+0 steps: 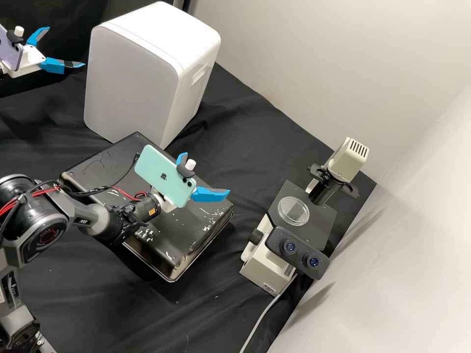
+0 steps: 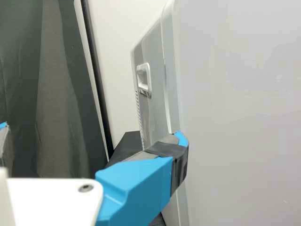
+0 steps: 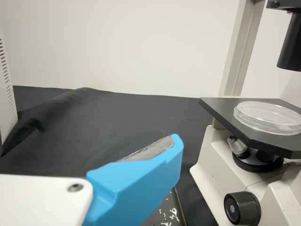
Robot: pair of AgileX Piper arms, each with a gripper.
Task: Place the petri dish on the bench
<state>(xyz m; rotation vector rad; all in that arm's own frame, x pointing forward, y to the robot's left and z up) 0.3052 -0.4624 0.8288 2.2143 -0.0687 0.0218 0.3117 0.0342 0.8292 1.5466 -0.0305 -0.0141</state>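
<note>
A clear, round petri dish (image 1: 294, 210) lies on the black stage of the microscope (image 1: 274, 264) at the bench's right; in the right wrist view the dish (image 3: 267, 117) sits ahead and off to one side. My right gripper (image 1: 206, 175) hovers above the black tray, well left of the dish, open and holding nothing; one blue finger (image 3: 141, 176) shows in its own view. At the far back left my left gripper (image 1: 63, 47) hangs open and empty beside the white box, with one finger (image 2: 141, 188) close to the box's wall.
A tall white box (image 1: 147, 68) stands at the back. A black tray (image 1: 162, 245) with white flecks lies mid-bench on the black cloth (image 1: 245, 132). A white wall runs along the right, close behind the microscope. A grey cable (image 1: 260, 323) trails off the front edge.
</note>
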